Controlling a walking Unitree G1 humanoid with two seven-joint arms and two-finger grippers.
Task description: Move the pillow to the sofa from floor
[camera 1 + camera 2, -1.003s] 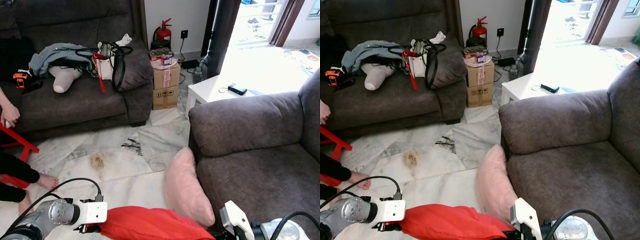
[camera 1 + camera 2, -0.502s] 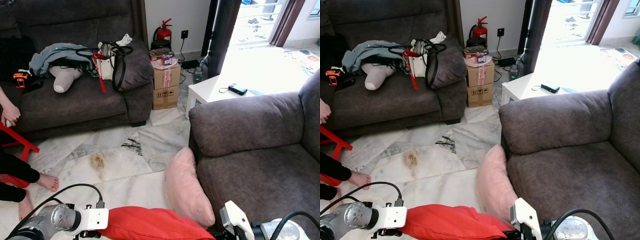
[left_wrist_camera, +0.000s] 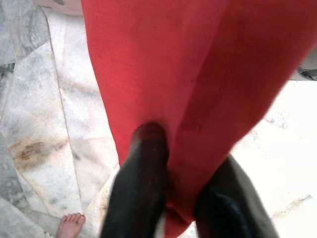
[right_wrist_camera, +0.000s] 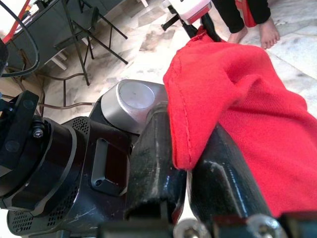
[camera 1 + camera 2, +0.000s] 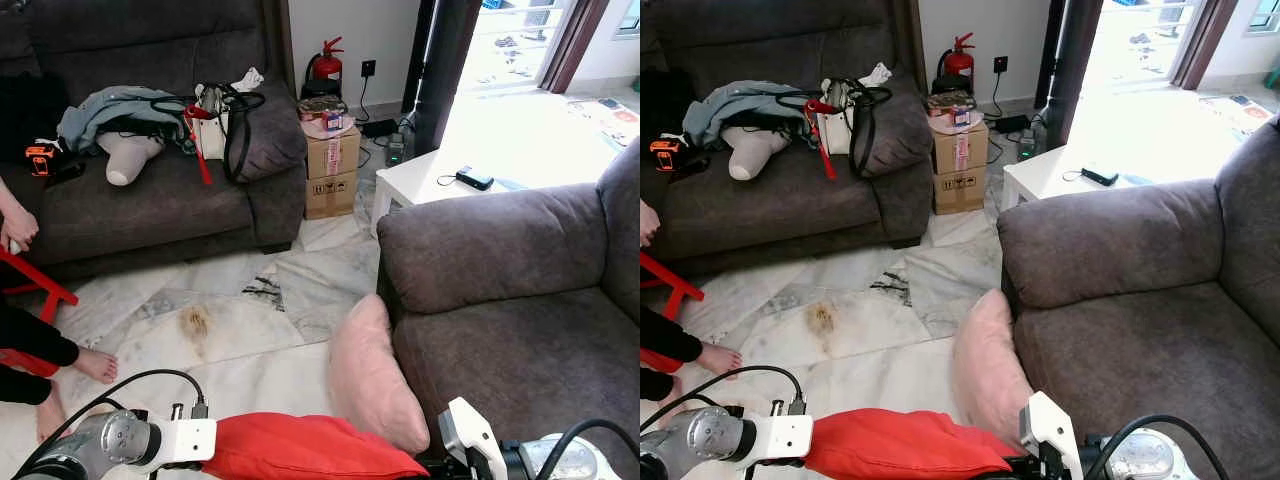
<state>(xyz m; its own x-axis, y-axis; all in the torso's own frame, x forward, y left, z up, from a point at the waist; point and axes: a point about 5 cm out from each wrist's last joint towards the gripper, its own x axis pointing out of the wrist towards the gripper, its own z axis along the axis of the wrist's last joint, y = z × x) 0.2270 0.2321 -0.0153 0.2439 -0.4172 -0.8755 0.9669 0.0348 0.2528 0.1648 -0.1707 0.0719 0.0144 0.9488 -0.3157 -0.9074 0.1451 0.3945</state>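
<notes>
Red pillow (image 5: 310, 450): stretched between left claw (image 3: 171, 198) and right claw (image 4: 181, 168), each clamped on one end; pink cushion (image 5: 375, 375) just beyond.

I see a plain red pillow (image 5: 310, 448) between my black fingers (image 3: 141, 183). Past it leans a pale pink pillow (image 5: 375, 375) against a grey-brown sofa (image 5: 510, 300), over white marble floor (image 5: 240, 330) with grey veins and one rusty stain.

No readable text; cardboard boxes (image 5: 332, 168) carry dark handling marks, too small to read
</notes>
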